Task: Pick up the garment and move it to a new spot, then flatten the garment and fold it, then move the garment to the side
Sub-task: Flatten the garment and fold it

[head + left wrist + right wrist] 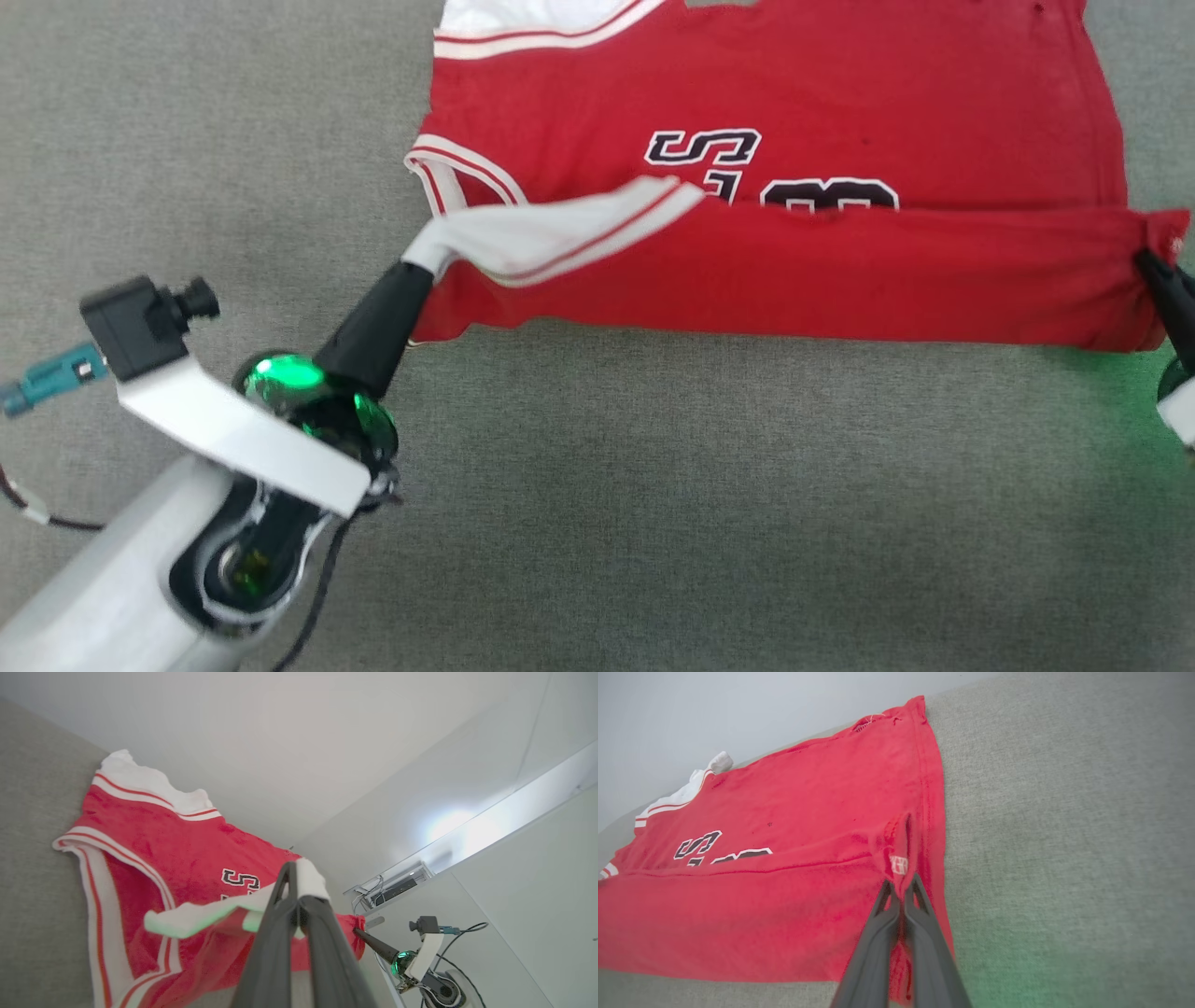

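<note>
The garment (840, 103) is a bright red shirt with white striped sleeve panels and black lettering, spread on the grey surface at the top of the head view. Its near edge is folded up over the body as a long red band (840, 280). My left gripper (422, 261) is shut on the white sleeve panel at the band's left end. At the band's right end my right gripper (1150, 263) is shut on the red corner with a small white label. In the wrist views the left gripper (295, 877) and the right gripper (900, 887) pinch that fabric (784, 802).
Grey carpet-like surface (700, 513) extends in front of and to both sides of the shirt. A pale wall (327, 742) rises behind the surface. The right arm with its green-lit wrist (402, 961) appears low right in the left wrist view.
</note>
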Robot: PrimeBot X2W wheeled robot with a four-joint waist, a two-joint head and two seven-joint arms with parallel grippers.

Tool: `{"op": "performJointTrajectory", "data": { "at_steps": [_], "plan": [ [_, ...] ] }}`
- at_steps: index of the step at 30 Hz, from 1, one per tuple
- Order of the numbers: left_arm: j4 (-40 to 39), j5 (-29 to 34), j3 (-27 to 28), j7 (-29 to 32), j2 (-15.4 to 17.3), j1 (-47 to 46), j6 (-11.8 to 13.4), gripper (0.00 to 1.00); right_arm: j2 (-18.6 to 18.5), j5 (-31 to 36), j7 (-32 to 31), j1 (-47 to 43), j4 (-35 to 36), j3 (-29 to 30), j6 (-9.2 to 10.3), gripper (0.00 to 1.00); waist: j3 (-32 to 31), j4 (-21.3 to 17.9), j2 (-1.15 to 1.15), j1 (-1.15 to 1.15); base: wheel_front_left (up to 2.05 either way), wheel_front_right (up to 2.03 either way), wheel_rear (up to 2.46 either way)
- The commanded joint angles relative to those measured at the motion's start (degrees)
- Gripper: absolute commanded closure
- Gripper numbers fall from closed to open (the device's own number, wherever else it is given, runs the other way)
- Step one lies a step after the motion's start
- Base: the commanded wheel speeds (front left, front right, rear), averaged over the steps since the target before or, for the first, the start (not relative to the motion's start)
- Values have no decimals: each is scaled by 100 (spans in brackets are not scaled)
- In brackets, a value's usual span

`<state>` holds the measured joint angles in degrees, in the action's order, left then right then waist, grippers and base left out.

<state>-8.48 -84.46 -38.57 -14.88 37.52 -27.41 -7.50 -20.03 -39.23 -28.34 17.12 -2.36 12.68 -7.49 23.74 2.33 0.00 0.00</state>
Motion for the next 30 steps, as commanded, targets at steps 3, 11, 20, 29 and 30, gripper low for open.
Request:
{"op": "performJointTrajectory", "data": {
  "at_steps": [3, 11, 20, 29, 30],
  "plan": [
    [453, -108, -115, 43, -48, -454, 7, 100, 51, 101, 168, 419, -353, -71, 0, 100, 208, -10, 0, 0, 0, 0, 0],
    [1244, -178, -366, 87, -128, -899, 7, 100, 96, 309, 364, 858, -964, -212, 0, 100, 398, -51, 0, 0, 0, 0, 0],
    [2006, 200, -918, 87, 40, -1287, 7, 9, 99, 435, 657, 932, -1417, -463, 1, 65, 354, -82, 0, 0, 0, 0, 0],
    [1785, 854, -1521, 238, 1065, -1988, 7, 0, 17, 492, 1037, 631, -1228, -591, 0, 0, -23, -73, 0, 0, 0, 0, 0],
    [1756, 866, -1575, 341, 1158, -2047, 7, 0, 18, 482, 1039, 586, -1184, -586, 0, 0, -52, -69, 0, 0, 0, 0, 0]
  ]
}}
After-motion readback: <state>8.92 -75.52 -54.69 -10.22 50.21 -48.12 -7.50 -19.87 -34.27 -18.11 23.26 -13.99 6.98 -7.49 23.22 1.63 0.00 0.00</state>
